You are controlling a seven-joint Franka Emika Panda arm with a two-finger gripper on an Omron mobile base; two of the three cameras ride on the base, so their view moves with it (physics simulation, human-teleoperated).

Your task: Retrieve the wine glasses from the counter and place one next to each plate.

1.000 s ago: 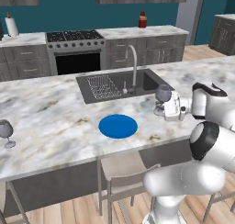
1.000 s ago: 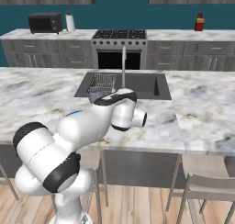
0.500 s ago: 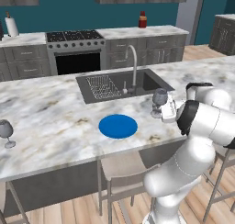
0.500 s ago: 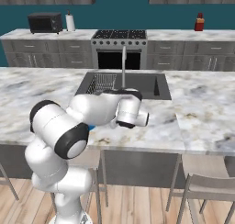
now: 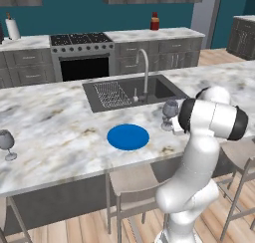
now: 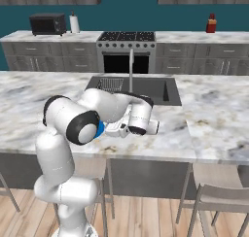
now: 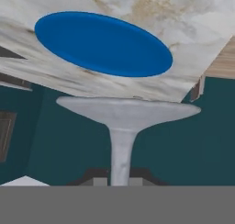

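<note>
gripper clamped on wine glass stem, so foot faces hand camera | blue plate just beyond glass on tabletop | second glass well apart, far end | likely carrying to plate side

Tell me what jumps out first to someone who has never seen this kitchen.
The big white arm bends over the near edge of the marbled island, its gripper shut on the stem of a wine glass that it holds just right of the bright blue plate. A second wine glass stands alone at the island's far left. Behind the plate, a dark sink with a tall faucet is sunk into the island.
</note>
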